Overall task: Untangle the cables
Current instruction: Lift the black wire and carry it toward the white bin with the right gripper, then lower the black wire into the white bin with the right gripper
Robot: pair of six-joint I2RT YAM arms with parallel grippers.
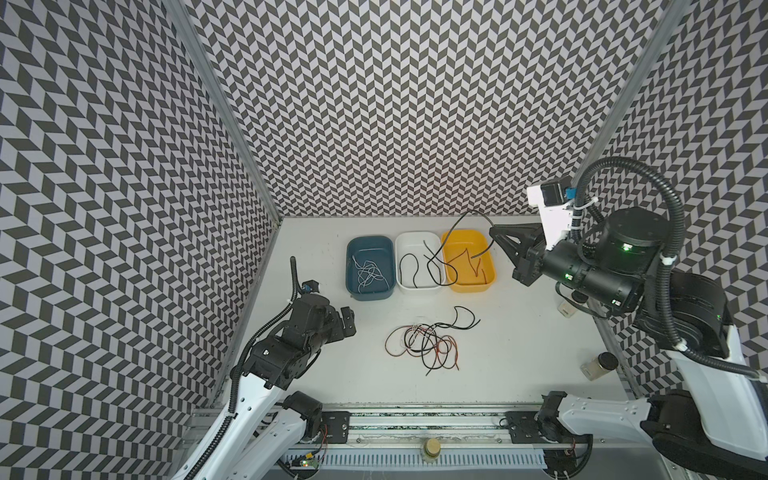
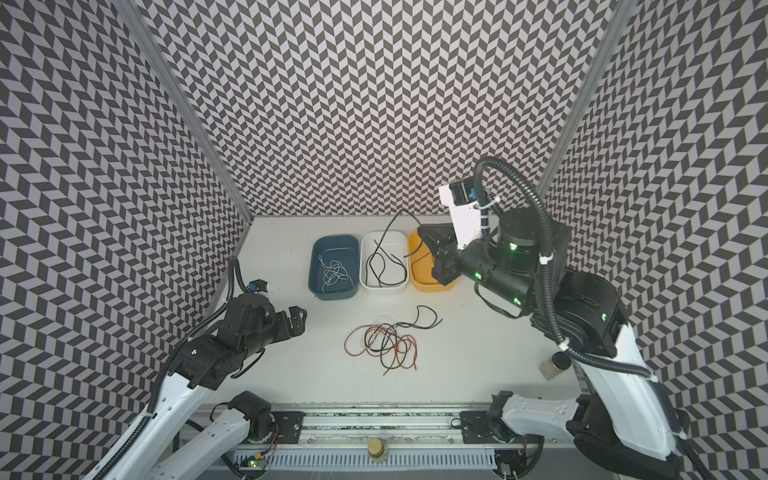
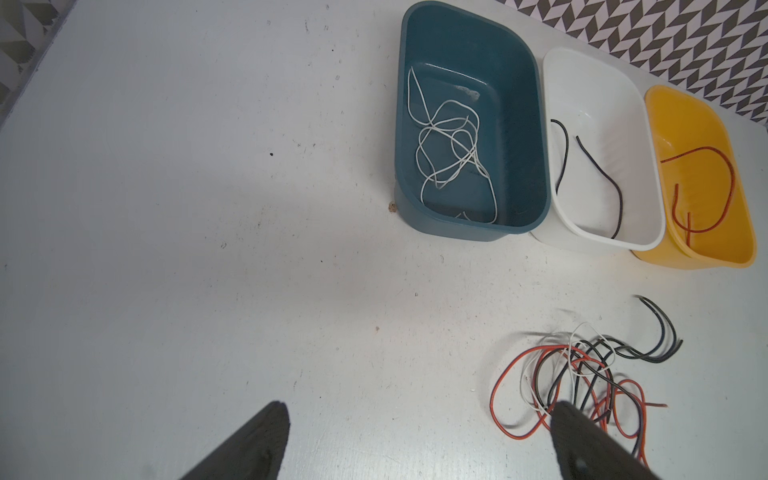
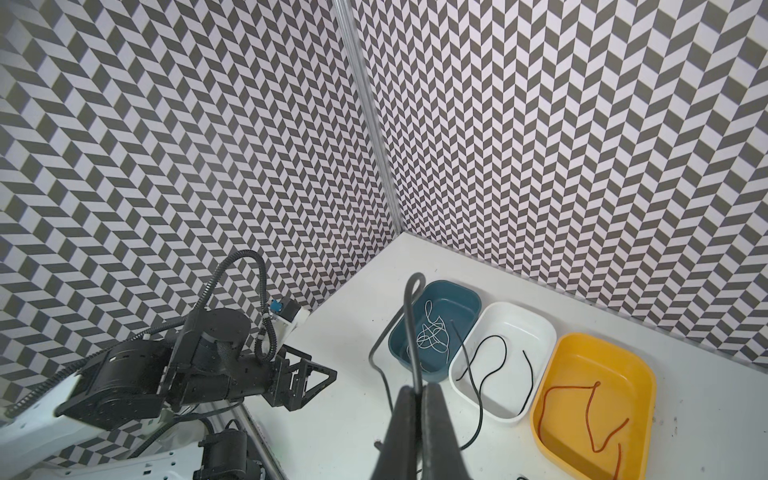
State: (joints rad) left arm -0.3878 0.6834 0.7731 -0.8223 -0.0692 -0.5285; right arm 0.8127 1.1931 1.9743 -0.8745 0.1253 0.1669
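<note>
Clamped hard on a thin black cable [image 4: 411, 332] with the right tool [image 1: 491, 230], raised high over the far right of the table [image 1: 519, 353]! Arching up out of that grip, then dropping in long loops across the white tray [image 1: 417, 235] and the yellow tray [image 1: 490, 266], and impossible to tell whether touching down inside either. Over on the left, hovering low with the left tool [image 1: 351, 321], spread wide apart, gripping nothing, pointing toward the middle. And there in the middle, nearer than the trays and well apart from both tools: the tangle of cables [image 1: 424, 343], black, white and red-orange wound through one another, flat on the table, with two black ends straying off to the right. Along the far edge, packed side by side: blue tray [image 1: 370, 240] on the left holding a bunched white cable [image 3: 453, 145], white tray in the centre with black strands [image 3: 565, 153] lying in it, yellow tray on the right with a red-orange cable [image 3: 706, 148] curled inside.
</note>
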